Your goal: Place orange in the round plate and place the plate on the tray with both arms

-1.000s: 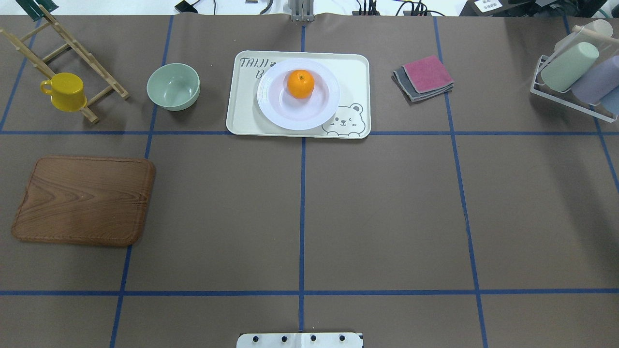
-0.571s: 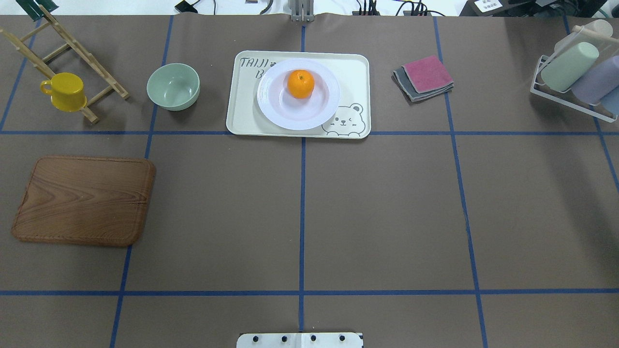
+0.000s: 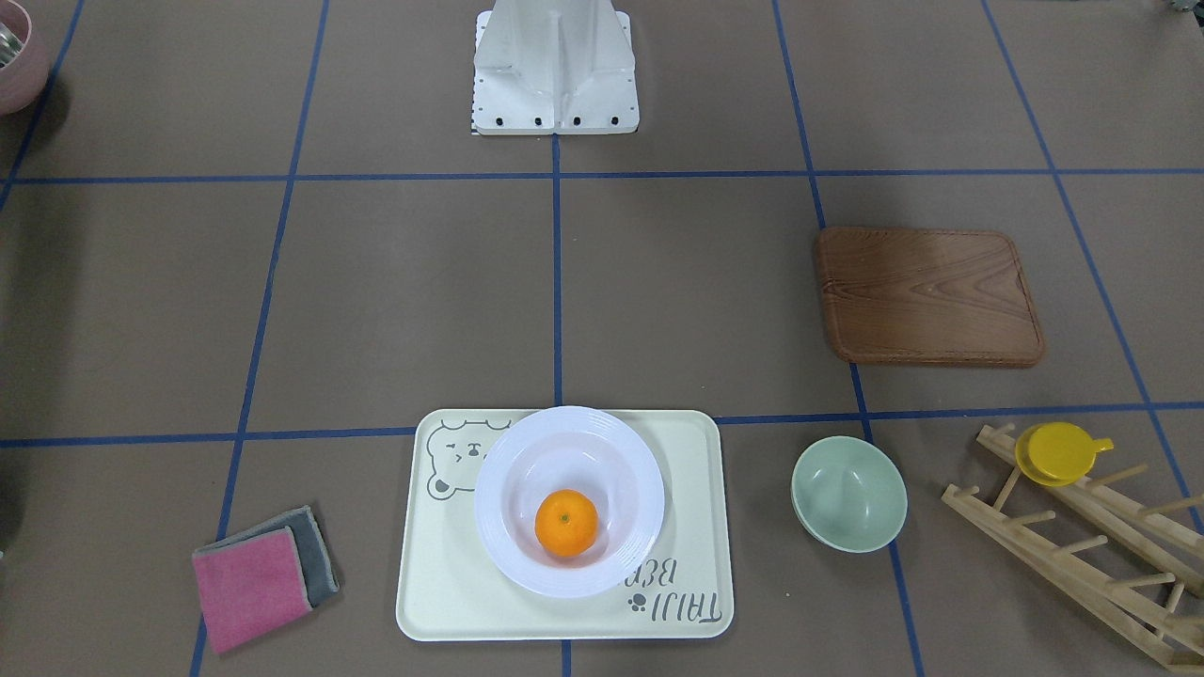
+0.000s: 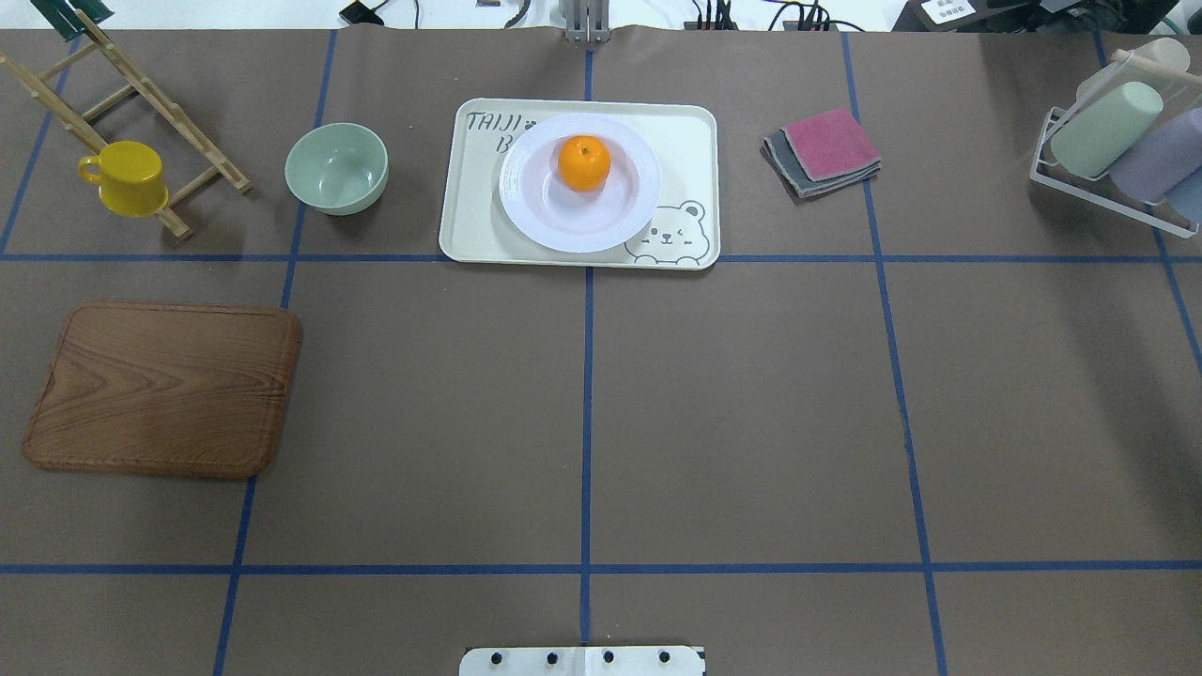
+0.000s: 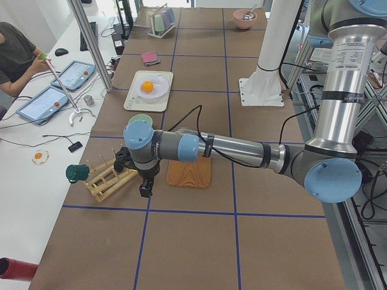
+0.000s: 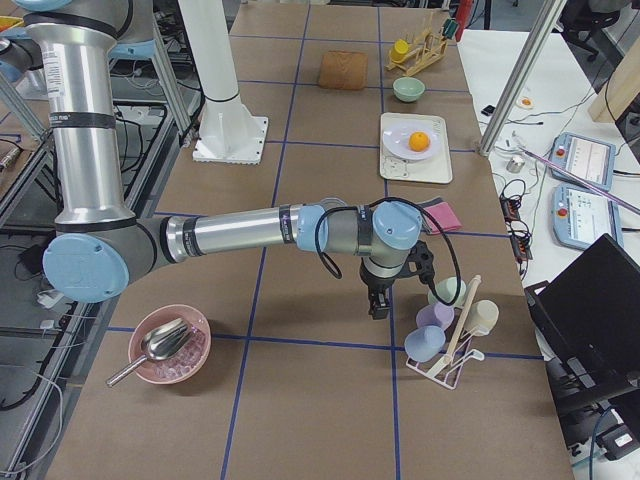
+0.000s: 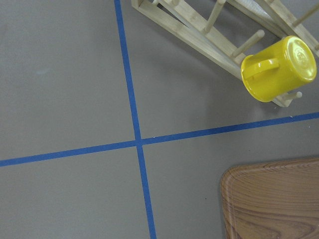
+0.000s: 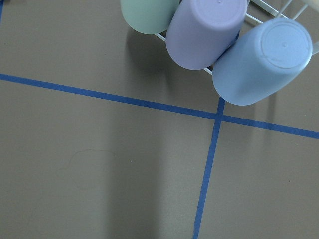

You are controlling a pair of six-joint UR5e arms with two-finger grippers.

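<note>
Overhead exterior view, working outward from the white robot base: a wide stretch of matte brown tabletop gridded with blue tape, then a wood-grained board with rounded corners off to the left. At the far side lies the cream rectangular tray with its printed bear face. The glossy white round plate, deep with a ridged rim, sits flat inside the tray. The small, dimpled orange rests in the plate's well, toward its far side. By this layout both placements look done, so the step in hand reads as the finish. The next move seems to call only for the arms to keep clear of the tray. Each arm shows in a side view alone. The left pincer hangs above the tabletop beside a wooden rack, and the right pincer beside a rack of pastel cups. Both are well apart from the tray, and whether either is apart or together I cannot tell.
</note>
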